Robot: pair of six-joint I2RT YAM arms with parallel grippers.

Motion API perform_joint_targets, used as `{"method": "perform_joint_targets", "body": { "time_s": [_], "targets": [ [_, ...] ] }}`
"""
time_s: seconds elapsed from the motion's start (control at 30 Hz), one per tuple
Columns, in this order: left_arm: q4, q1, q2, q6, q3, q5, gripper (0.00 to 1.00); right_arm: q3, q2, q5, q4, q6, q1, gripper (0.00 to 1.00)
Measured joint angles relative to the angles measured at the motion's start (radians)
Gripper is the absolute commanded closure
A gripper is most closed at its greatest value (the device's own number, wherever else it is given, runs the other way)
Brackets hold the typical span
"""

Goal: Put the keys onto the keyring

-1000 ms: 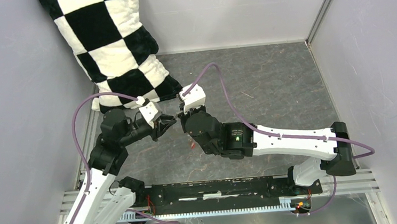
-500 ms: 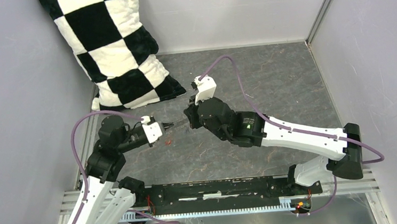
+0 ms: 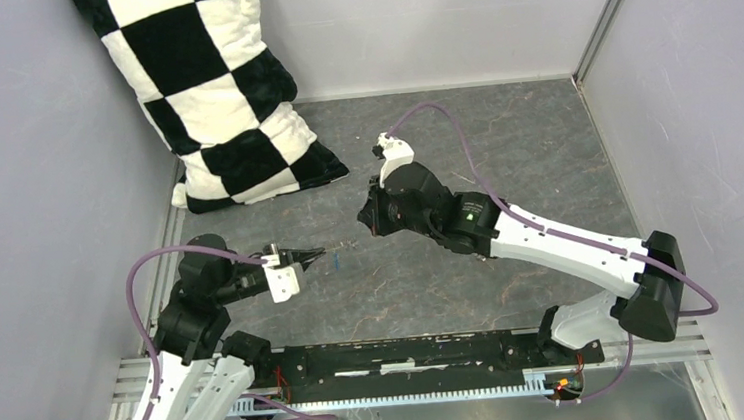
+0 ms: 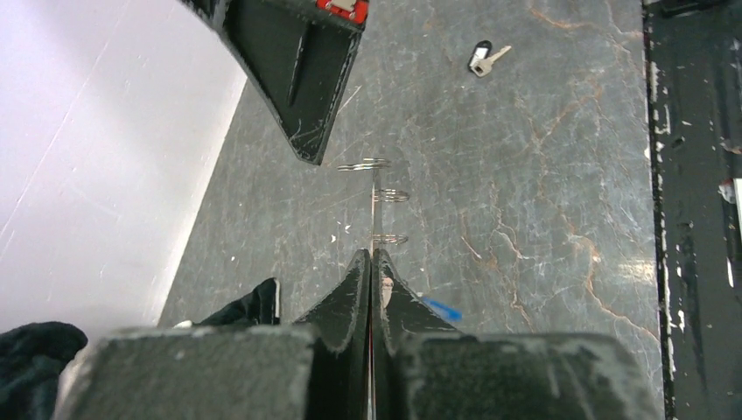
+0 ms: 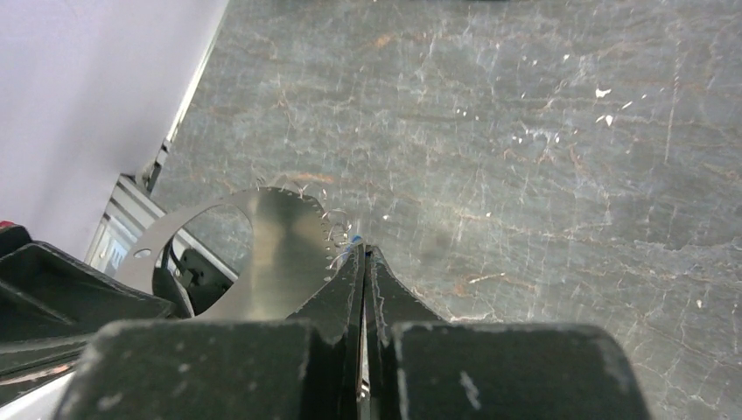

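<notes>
**Keyring** (image 4: 374, 210): thin flat metal plate with a round hole, seen edge-on in the left wrist view and running up from frame centre. Several small wire loops (image 4: 391, 195) sit along its edge. Its near end is pinched in the left gripper (image 4: 372, 262), whose fingers are pressed flat together on the plate. Overhead, that gripper (image 3: 319, 254) sits left of centre, pointing right, roughly level above the table (image 3: 523, 138).

**Blue key** (image 4: 437, 308): just beside the left fingers, to their lower right. Hanging or lying, cannot tell.

**Dark-and-white key** (image 4: 484, 59): flat on the table near the frame's top, well apart from the ring.

**Right gripper** (image 5: 363, 254): fingers pressed together, nothing made out between them. The tips are just beside the small loops.

**Left arm** (image 3: 187, 330): folded low at lower left, forearm reaching right.

**Right arm** (image 3: 562, 250): stretched from lower right diagonally to centre, wrist turned left towards the ring.

**Checkered cushion** (image 3: 208, 92): upper left, against the wall.
</notes>
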Motion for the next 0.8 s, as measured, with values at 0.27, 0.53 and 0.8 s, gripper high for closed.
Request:
{"method": "perform_joint_targets", "body": {
  "time_s": [0.27, 0.53, 0.8],
  "targets": [
    [-0.067, 0.000, -0.006, 0.072, 0.000, 0.053, 0.98, -0.024, 0.020, -0.141, -0.017, -0.020, -0.022, 0.80],
    [-0.120, 0.000, 0.077, 0.040, 0.069, 0.096, 0.98, -0.129, -0.146, -0.177, 0.010, -0.220, -0.053, 0.49],
    [-0.026, 0.000, 0.237, -0.278, 0.193, 0.145, 0.98, -0.278, -0.453, -0.187, 0.219, -0.577, -0.021, 0.31]
  ]
}}
